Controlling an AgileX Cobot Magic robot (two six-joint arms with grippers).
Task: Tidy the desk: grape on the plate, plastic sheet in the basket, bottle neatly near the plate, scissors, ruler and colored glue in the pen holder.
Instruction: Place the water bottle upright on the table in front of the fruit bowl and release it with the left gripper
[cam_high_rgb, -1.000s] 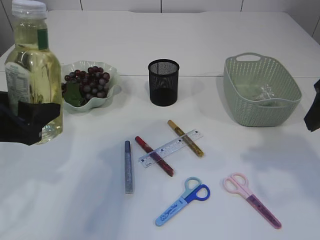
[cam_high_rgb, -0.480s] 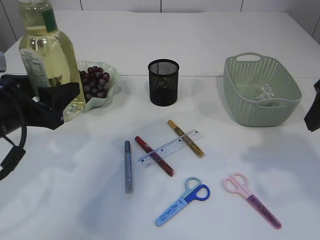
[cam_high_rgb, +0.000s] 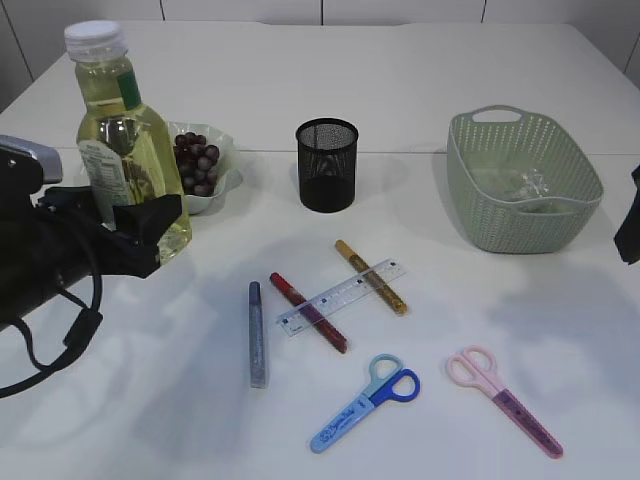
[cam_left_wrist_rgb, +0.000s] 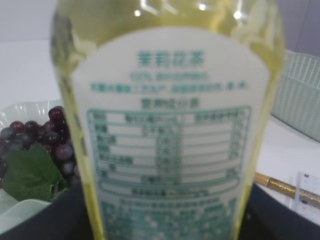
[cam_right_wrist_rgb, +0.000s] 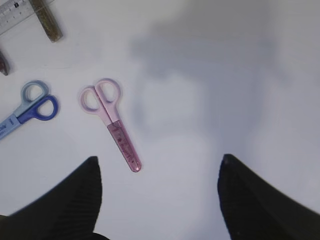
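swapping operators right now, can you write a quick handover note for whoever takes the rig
Left gripper: shut on the bottle, held upright beside the plate.
Right gripper: open, empty, above the pink scissors.
Done: grapes on the plate; plastic sheet in the basket.
Left: set the bottle down near the plate; the pen holder looks empty. Pink and blue scissors, ruler and three glue sticks (red, gold, grey) lie on the table.
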